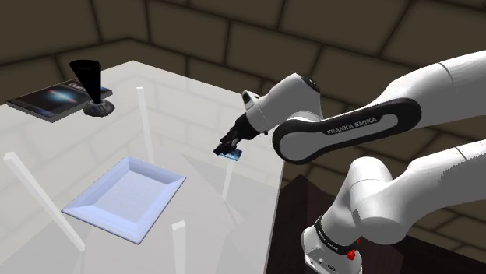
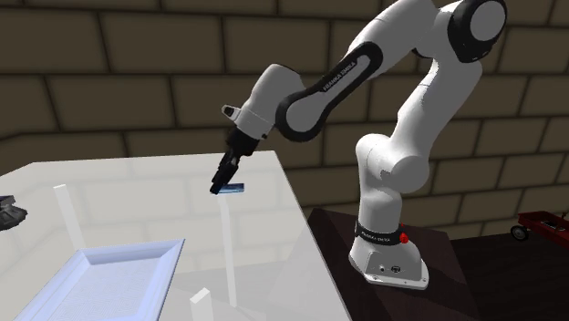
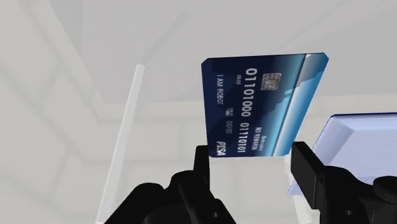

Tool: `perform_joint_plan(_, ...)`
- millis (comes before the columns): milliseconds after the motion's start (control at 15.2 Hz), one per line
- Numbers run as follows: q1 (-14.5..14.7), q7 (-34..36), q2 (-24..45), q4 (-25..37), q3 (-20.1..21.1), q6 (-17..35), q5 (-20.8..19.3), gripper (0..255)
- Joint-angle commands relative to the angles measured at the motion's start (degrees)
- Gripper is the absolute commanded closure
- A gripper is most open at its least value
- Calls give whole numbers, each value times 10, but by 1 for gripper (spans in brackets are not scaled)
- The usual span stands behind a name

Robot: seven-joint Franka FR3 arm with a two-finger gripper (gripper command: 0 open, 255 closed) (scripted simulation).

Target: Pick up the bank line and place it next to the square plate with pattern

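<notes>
A dark blue bank card (image 1: 232, 156) with white numbers and a chip hangs in the air above the glass table's near edge. My black gripper (image 1: 227, 147) is shut on it, and in the wrist view the fingers clasp the lower part of the card (image 3: 257, 108). The second exterior view has the card (image 2: 233, 190) lying nearly flat under the gripper (image 2: 222, 185). The square plate (image 1: 100, 219) is pale blue-white with a raised rim. It lies on the table to the shoulder view's left of the gripper, lower and apart from it. Beside the card I see a corner of the plate (image 3: 347, 127).
A black goblet (image 1: 91, 86) and a dark flat book (image 1: 47, 100) stand at the table's far left corner. Pale table legs (image 1: 145, 117) show through the glass top. The table edge (image 1: 272, 194) runs beside my stand (image 2: 392, 260). A red toy wagon (image 2: 544, 223) sits on the floor.
</notes>
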Motion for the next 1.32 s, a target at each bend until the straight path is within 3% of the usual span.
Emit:
perform_joint_plan(0, 2, 43, 18, 9, 42, 11, 2, 255)
perform_joint_plan(330, -15, 147, 60, 46, 152, 22, -7, 255)
perform_joint_plan(594, -50, 234, 97, 88, 247, 23, -33, 255)
perform_joint_plan(924, -125, 354, 145, 155, 379, 13, -94, 255)
perform_joint_plan(1254, -237, 493, 200, 238, 532, -12, -198, 255)
